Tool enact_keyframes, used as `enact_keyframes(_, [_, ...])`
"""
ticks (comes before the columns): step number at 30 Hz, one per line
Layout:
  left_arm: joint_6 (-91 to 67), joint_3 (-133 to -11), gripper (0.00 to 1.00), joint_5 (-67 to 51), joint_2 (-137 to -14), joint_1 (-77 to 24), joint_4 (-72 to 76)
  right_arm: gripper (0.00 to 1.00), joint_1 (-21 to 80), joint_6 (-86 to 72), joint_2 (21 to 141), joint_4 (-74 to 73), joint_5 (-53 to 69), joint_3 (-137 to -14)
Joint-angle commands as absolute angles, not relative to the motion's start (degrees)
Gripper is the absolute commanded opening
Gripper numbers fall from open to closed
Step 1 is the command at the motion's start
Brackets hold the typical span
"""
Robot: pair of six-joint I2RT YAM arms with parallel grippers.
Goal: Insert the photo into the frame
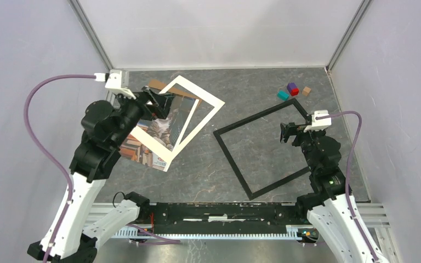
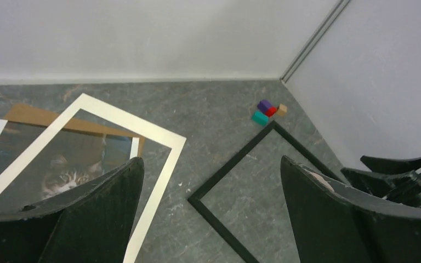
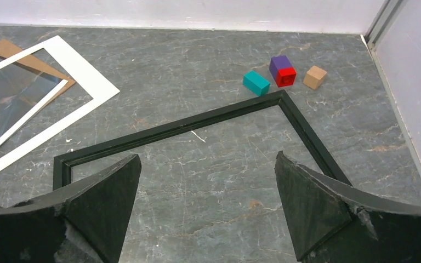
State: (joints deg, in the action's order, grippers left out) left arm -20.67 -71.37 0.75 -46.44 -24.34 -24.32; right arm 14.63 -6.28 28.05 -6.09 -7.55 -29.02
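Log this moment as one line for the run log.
left gripper open, over photo | right gripper open, over frame | photo partly under white mat, outside frame | nothing held

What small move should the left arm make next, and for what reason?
Probably lower the open left pincer onto the edge of the white mat and lift it aside. The mat lies across the cat photo, so the photo cannot be taken cleanly yet. The black frame lies empty to the right.
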Motion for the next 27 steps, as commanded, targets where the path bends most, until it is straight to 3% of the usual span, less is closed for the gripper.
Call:
enact_keyframes(1, [-16.08,-73.96,1.00,-1.05,-51.13,-23.99,-28.94,0.98,14.89,-8.28,29.45,-5.38,-10.66,-29.47])
enact_keyframes(7, [-14.46,-71.85,1.00,7.05,-53.51,-23.99,-30.70,0.98,14.89,-13.63,33.94,-5.14,-8.11,-28.64])
enact_keyframes(13, [-13.80,-64.61,1.00,20.28,-49.34,-24.05,-27.24,0.98,16.83,-27.79,44.58,2.74,6.78,-26.76])
enact_keyframes(20, [-14.15,-60.01,1.00,25.61,-44.47,-23.92,-24.58,0.98,35.46,-48.49,58.54,26.45,4.82,-20.05])
enact_keyframes(27, [-19.19,-58.63,1.00,31.35,-45.34,-23.93,-25.87,0.98,54.32,-56.48,80.42,34.32,-1.37,-31.69])
